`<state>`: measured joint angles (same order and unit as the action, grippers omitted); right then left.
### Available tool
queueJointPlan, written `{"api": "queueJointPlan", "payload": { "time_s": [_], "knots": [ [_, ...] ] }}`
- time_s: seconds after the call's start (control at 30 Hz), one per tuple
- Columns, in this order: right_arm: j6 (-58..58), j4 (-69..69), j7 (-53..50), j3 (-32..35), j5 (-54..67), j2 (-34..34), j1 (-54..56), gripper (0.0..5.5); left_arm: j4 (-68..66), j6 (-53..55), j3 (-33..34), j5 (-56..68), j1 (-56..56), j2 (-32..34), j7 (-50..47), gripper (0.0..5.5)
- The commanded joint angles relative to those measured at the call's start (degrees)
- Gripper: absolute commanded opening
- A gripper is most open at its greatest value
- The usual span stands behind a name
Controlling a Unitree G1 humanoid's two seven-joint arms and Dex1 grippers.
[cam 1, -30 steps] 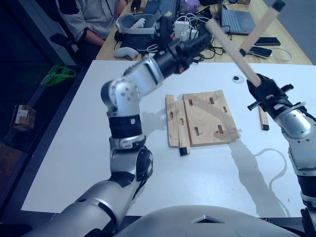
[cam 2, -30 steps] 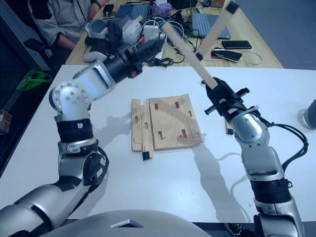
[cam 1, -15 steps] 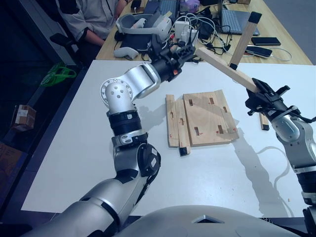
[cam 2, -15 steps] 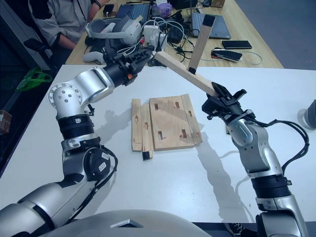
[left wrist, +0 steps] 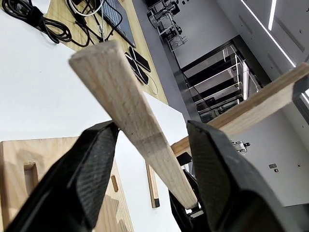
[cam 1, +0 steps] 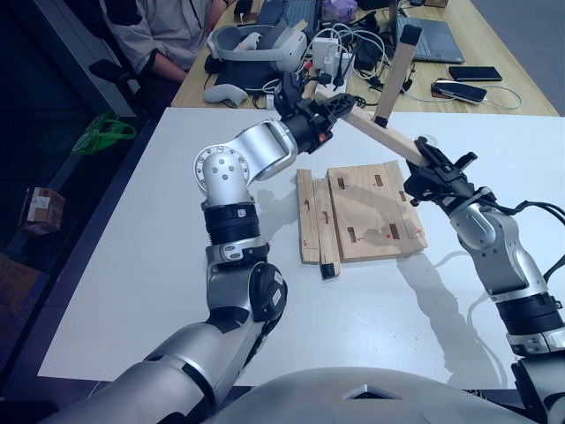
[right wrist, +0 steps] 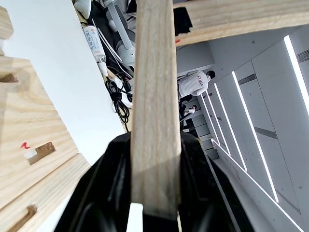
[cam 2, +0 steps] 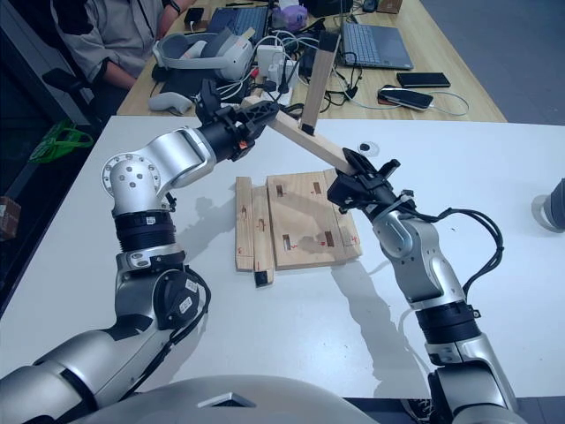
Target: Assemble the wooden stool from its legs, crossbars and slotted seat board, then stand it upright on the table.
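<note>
The left tool (cam 1: pixel 328 108) and right tool (cam 1: pixel 430 164) are each clamped on one end of a bar (cam 1: pixel 375 132). It is held aloft on a shallow slope over the far edge of the seat board (cam 1: pixel 371 212). A leg (cam 1: pixel 395 69) rises from the bar. The board lies flat mid-bench, with two strips (cam 1: pixel 309 216) against its left edge. Open bench (cam 1: pixel 150 265) lies to the left and on the near side, and a cluttered desk (cam 1: pixel 494 97) meets the far edge. A second ago the bar stood steep and high. It has since swung down, and the right tool has come inward.
</note>
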<state>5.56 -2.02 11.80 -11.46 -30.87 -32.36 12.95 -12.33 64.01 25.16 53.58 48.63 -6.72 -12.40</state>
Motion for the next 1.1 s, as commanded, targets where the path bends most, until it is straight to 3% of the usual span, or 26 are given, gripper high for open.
{"api": "queueJointPlan", "payload": {
  "time_s": [0.03,0.1,0.3,0.57,0.6,0.93,1.1],
  "knots": [
    [0.87,-1.08,-0.18,-0.41,-1.09,0.33,0.48,1.00,-0.99,-1.32,-1.29,-0.30,0.49,-4.09,-2.04,2.55],
    [1.06,-1.05,-0.33,-0.44,-1.39,0.45,0.32,1.00,-1.59,-3.57,-1.08,-0.63,0.63,-4.05,-2.98,2.55],
    [1.48,-1.11,-1.43,-0.05,-2.99,0.56,-0.53,1.00,-2.01,-10.30,0.41,0.11,-0.76,-4.10,-6.05,1.68],
    [1.27,1.27,-7.80,-0.69,-9.51,-0.01,0.49,1.00,0.33,-9.53,0.60,9.07,-0.93,-6.50,-10.22,1.45],
    [1.70,1.99,-8.01,-0.80,-9.59,-0.18,0.69,1.37,0.03,-9.98,1.18,10.47,-0.66,-6.56,-11.38,1.39],
    [11.08,2.36,-13.18,1.34,-10.82,-5.20,-4.45,3.03,-0.86,-15.97,1.91,17.44,1.66,-2.48,-17.73,1.03],
    [19.22,-2.14,-1.70,3.39,4.97,-11.08,-13.68,3.08,-0.88,-16.90,1.65,15.44,3.92,4.20,-15.90,1.03]
  ]
}}
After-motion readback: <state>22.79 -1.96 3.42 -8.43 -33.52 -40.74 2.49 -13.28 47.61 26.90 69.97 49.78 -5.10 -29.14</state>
